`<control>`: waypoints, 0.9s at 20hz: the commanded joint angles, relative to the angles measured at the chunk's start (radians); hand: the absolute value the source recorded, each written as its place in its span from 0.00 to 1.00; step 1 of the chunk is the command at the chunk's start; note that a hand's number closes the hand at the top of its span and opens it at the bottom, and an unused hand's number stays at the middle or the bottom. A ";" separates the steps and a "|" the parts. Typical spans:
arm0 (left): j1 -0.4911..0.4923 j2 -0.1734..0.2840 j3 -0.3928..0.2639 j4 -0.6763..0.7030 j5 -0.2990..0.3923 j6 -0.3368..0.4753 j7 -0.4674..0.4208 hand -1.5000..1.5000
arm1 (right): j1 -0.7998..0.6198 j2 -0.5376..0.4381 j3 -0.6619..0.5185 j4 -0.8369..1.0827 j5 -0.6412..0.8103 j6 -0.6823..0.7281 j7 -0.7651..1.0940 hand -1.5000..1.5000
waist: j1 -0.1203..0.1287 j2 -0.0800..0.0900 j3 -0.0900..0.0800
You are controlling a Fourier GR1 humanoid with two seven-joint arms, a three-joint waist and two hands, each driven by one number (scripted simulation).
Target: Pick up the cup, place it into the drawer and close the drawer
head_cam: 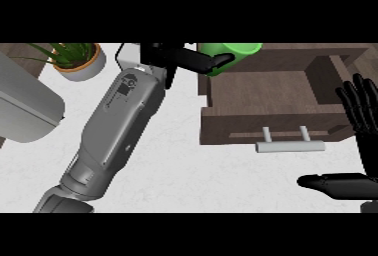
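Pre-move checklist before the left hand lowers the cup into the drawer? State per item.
1. Left hand curled round the green cup: ok.
2. Drawer pulled open, wooden interior showing: ok.
3. Cup over the drawer cavity: not ok, it sits at the back left corner, over the rim.
4. Cup upright: cannot tell, the view is steep and the hand hides part of it.
5. Right hand open at the view's right edge, outside the drawer: ok.
6. Handle unobstructed for closing: ok.
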 commanded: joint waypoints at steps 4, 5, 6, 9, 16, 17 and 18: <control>-0.167 -0.001 -0.093 0.218 0.146 0.110 0.016 1.00 | 0.004 -0.011 -0.004 0.010 -0.023 0.034 -0.016 0.00 | -0.027 0.006 0.000; -0.144 -0.001 -0.142 0.210 0.187 0.139 -0.001 1.00 | -0.031 -0.011 -0.041 0.080 -0.046 0.030 -0.056 0.00 | -0.021 0.005 0.000; -0.193 -0.001 -0.074 0.255 0.143 0.079 0.013 1.00 | -0.031 -0.028 -0.036 0.035 -0.025 0.022 -0.012 0.00 | -0.010 0.004 0.000; -0.190 -0.001 -0.162 0.310 0.205 0.115 -0.029 1.00 | -0.058 -0.013 -0.010 0.074 0.024 0.001 -0.039 0.00 | -0.016 0.006 0.000; -0.216 -0.001 -0.294 0.400 0.305 0.139 -0.056 1.00 | -0.060 -0.013 -0.018 0.042 -0.029 0.021 -0.003 0.00 | -0.035 0.009 0.000; -0.218 -0.001 -0.345 0.378 0.349 0.188 -0.021 1.00 | -0.061 0.001 0.006 0.061 0.001 0.016 -0.034 0.00 | -0.045 0.010 0.001; -0.191 -0.001 -0.367 0.387 0.321 0.206 -0.043 1.00 | -0.058 -0.042 -0.058 0.098 -0.059 0.060 -0.058 0.00 | -0.038 0.009 0.001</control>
